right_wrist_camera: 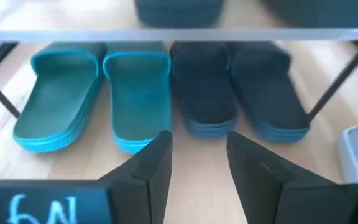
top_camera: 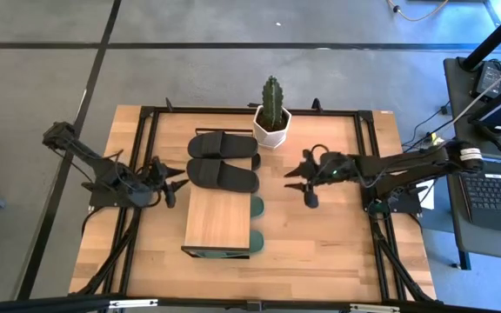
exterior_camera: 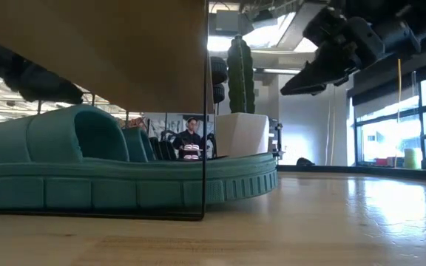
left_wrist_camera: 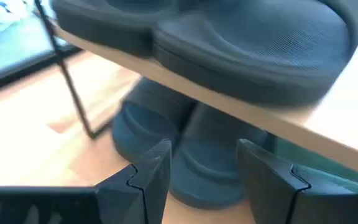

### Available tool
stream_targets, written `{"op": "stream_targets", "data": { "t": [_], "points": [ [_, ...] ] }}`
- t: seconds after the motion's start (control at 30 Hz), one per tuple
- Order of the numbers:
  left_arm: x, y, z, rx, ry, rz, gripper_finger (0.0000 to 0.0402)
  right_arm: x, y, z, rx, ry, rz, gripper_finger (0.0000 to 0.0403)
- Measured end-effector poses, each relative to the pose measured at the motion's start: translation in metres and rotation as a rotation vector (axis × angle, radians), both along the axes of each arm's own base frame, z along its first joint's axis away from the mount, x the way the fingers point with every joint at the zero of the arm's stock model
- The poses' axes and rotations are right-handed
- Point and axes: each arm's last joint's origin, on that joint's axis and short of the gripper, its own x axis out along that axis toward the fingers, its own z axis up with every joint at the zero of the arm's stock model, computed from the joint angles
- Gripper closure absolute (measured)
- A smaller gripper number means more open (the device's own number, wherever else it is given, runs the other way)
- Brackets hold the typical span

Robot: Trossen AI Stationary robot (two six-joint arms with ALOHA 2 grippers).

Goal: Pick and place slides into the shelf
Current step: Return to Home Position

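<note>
The low shelf with a light wooden plank top and thin black frame (top_camera: 218, 222) stands at the centre of the high view on the wooden tabletop (top_camera: 320, 252). One pair of black slides (top_camera: 223, 176) lies on its upper end. Beneath the plank, the right wrist view shows the muted green slides (right_wrist_camera: 98, 93) beside a second black pair (right_wrist_camera: 235, 93). The left hand (top_camera: 177, 184), fingers spread and empty, hovers just left of the shelf. The right hand (top_camera: 299, 186), likewise spread and empty, hangs to the shelf's right, below the green cactus in a white pot (top_camera: 272, 113).
</note>
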Motion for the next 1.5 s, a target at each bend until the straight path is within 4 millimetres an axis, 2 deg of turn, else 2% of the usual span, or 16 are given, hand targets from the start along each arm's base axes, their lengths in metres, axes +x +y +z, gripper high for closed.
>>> {"op": "stream_targets", "data": {
  "t": [0.23,0.57,0.67,0.77,1.0,1.2,1.4,1.5],
  "points": [
    [-0.001,0.018,0.011,0.079,-0.006,0.013,0.0230,-0.030,-0.016,-0.008,-0.018,-0.114,-0.032,0.0249],
    [-0.002,0.038,0.037,0.246,-0.147,-0.121,0.0230,-0.065,-0.025,-0.021,-0.034,-0.288,-0.100,0.0249],
    [-0.007,0.043,0.039,0.262,-0.175,-0.161,0.0230,-0.074,-0.026,-0.026,-0.025,-0.325,-0.091,0.0249],
    [-0.012,0.048,0.039,0.274,-0.172,-0.124,0.0230,-0.081,-0.028,-0.029,-0.004,-0.346,-0.113,0.0249],
    [-0.023,0.052,0.033,0.229,-0.159,-0.042,0.0230,-0.091,-0.029,-0.035,0.011,-0.362,-0.142,0.0249],
    [-0.024,0.054,0.033,0.226,-0.151,0.037,0.0230,-0.093,-0.034,-0.033,-0.025,-0.375,-0.169,0.0249],
    [-0.024,0.054,0.033,0.225,-0.152,0.036,0.0230,-0.095,-0.041,-0.033,-0.030,-0.375,-0.172,0.0249],
    [-0.022,0.055,0.027,0.224,-0.142,0.035,0.0230,-0.097,-0.045,-0.033,-0.034,-0.378,-0.178,0.0249]
  ]
}}
